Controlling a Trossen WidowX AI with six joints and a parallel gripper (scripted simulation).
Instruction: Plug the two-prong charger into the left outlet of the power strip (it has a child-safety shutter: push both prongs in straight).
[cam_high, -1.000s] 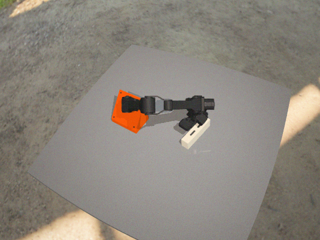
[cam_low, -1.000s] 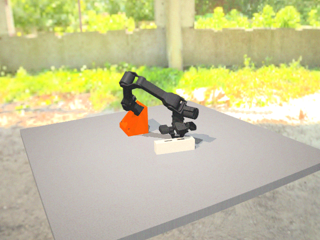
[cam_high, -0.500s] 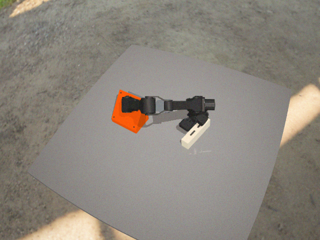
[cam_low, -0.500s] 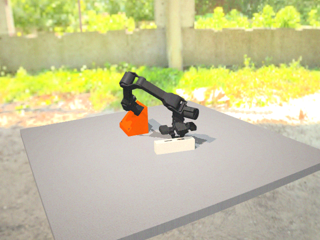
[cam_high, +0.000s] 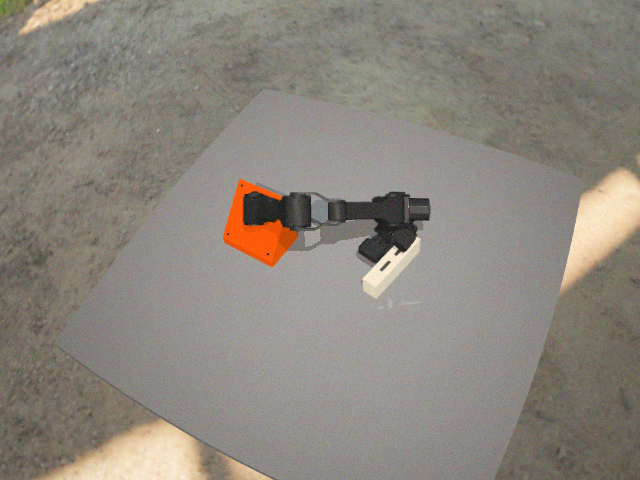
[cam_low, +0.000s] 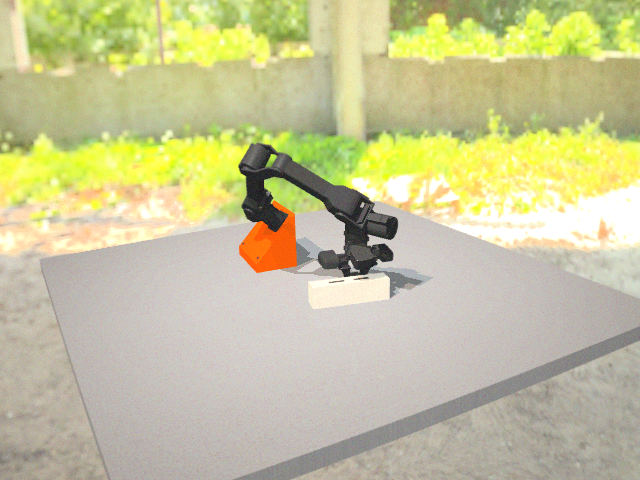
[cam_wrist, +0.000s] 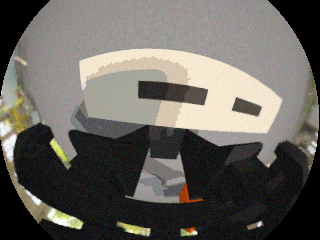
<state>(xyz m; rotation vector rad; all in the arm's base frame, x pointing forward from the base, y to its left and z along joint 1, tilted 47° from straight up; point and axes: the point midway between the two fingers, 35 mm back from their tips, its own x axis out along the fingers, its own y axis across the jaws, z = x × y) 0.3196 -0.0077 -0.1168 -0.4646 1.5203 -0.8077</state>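
Here, black pincer (cam_wrist: 164, 154) grips grey blocky charger (cam_wrist: 164, 142) above matte cream rectangular power strip (cam_wrist: 180, 96).

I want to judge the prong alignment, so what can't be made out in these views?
- Charger prongs: hidden by the gripper in top and exterior views.
- Charger: in the wrist view, only a grey blur between the fingers.
- Power strip: its far end is covered by the wrist in the top view.

1 arm (cam_low: 310, 183) on 1 orange base (cam_low: 269, 245), with 1 pincer (cam_low: 356, 268). 1 cream power strip (cam_low: 348, 290) showing 2 dark outlets, centre of frame. 1 grey charger (cam_wrist: 163, 143). 1 grey worktop (cam_low: 206, 361).
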